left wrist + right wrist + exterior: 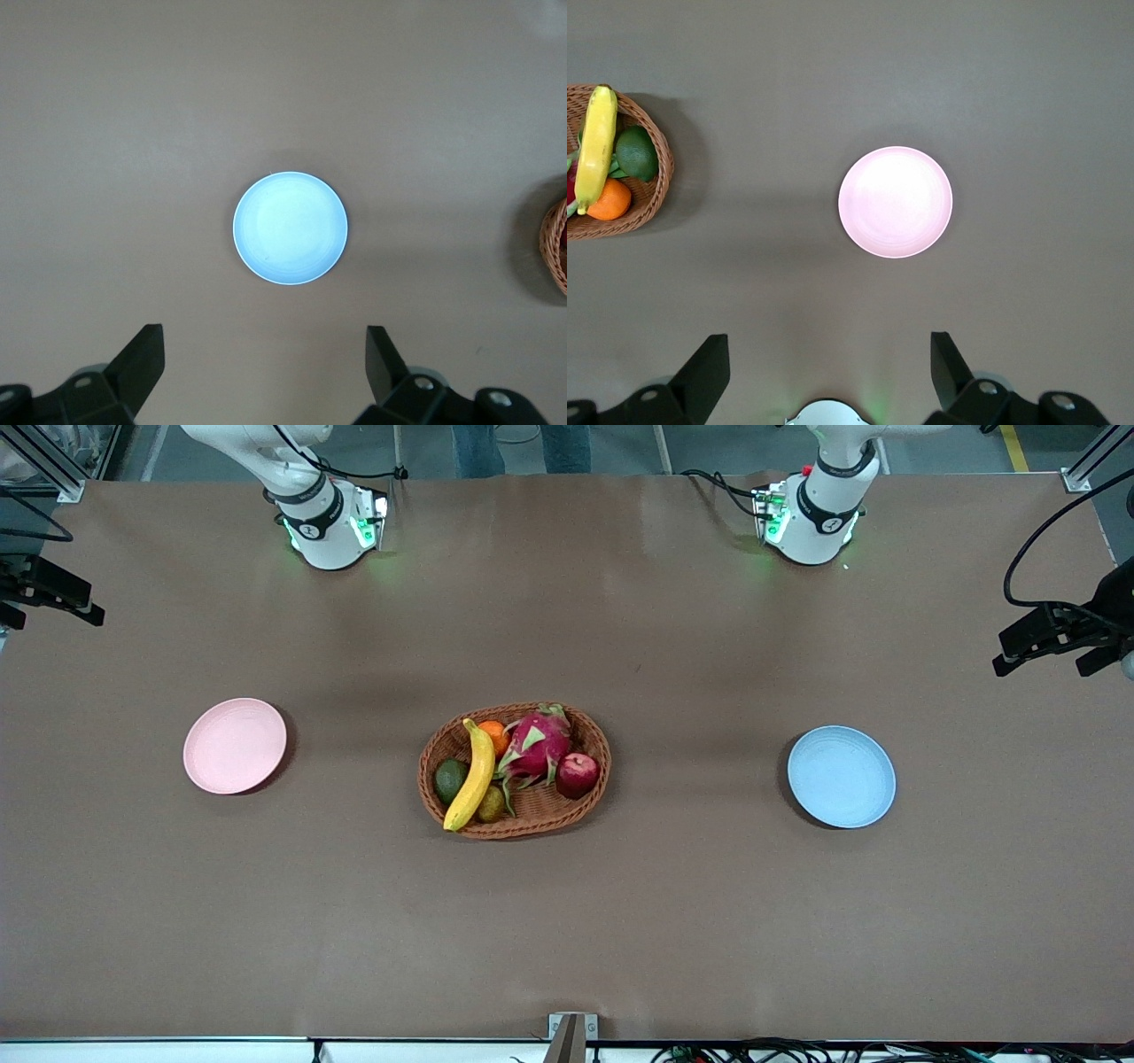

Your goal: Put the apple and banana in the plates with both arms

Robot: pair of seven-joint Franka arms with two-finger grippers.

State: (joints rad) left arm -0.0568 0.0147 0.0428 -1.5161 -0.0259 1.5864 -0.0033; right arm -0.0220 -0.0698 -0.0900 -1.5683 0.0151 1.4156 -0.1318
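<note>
**Both hands high, fruit untouched in the basket**

Brown matte table (567, 921), bare apart from three items in a row across its middle. Taking them from the right arm's end to the left arm's end.

Pink plate (235, 745): empty, flat, well apart from the basket. My right hand (826, 376) hangs high over the table just beside it, fingers spread wide, nothing between them.

Wicker basket (515, 771), mid-table, between the two plates. Banana (474, 775) lies on the side toward the right arm's end, long, curved, bright yellow, resting across an avocado (449, 779) and a small yellow-green fruit (491, 804), its upper tip touching the orange (494, 736). Dragon fruit (537, 746) fills the centre. Apple (577, 774) sits against the basket wall toward the left arm's end, small, dark red, glossy, touching the dragon fruit.

Blue plate (842, 776): empty, well apart from the basket. My left hand (266, 372) hangs high over the table beside it, fingers likewise spread, holding nothing.

Step, as I judge it: the very start, no reach begun. Next move calls for both hands to travel inward over the basket, right to the banana, left to the apple. Banana wants a pinch across its middle. Apple is crowded by the dragon fruit's scales, so the approach should come from above, fingers clear of that neighbour.
</note>
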